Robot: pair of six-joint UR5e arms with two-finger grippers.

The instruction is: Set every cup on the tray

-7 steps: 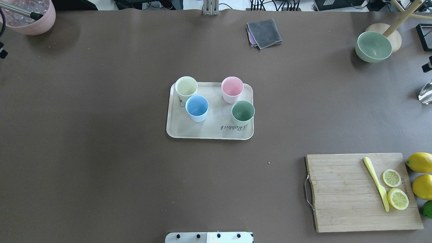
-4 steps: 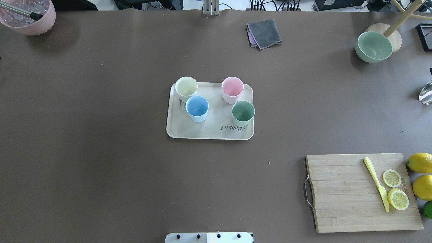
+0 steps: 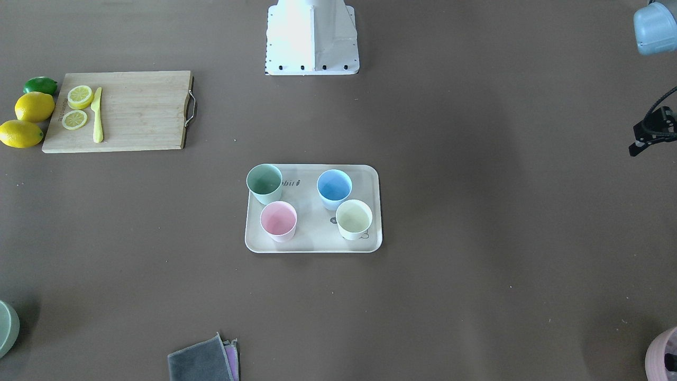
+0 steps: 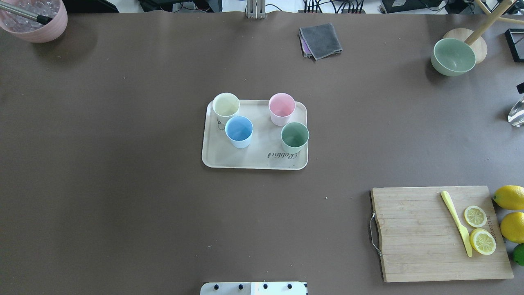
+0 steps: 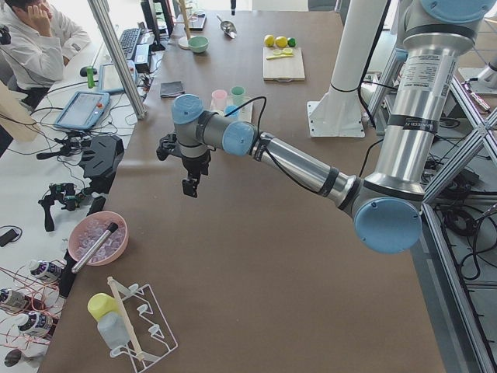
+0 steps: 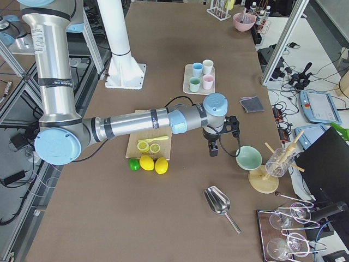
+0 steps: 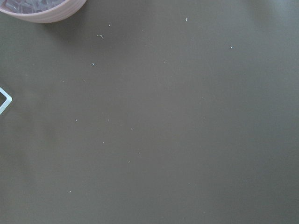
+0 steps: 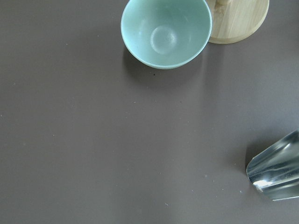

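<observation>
The beige tray (image 4: 254, 157) lies mid-table. All four cups stand upright on it: pale yellow (image 4: 226, 105), light blue (image 4: 239, 130), pink (image 4: 281, 107) and sage green (image 4: 294, 136). The front-facing view shows the same tray (image 3: 312, 241) and cups. My left gripper (image 5: 189, 185) hangs over bare table far to the left, near the mauve pot; only its edge shows in the front-facing view (image 3: 648, 132). My right gripper (image 6: 213, 148) hangs far to the right near the green bowl. Neither wrist view shows fingers; the left gripper is open, but I cannot tell if the right one is open or shut.
A wooden cutting board (image 4: 421, 237) with a yellow knife and lemon slices lies front right, with lemons (image 4: 509, 196) beside it. A sage-green bowl (image 4: 453, 56) and a metal scoop (image 4: 516, 111) are far right, a grey cloth (image 4: 321, 40) at the back, and the mauve pot (image 4: 37, 20) back left.
Both grippers have moved only a little, near the left and right edges of the overhead view. The cups and tray have not moved.
</observation>
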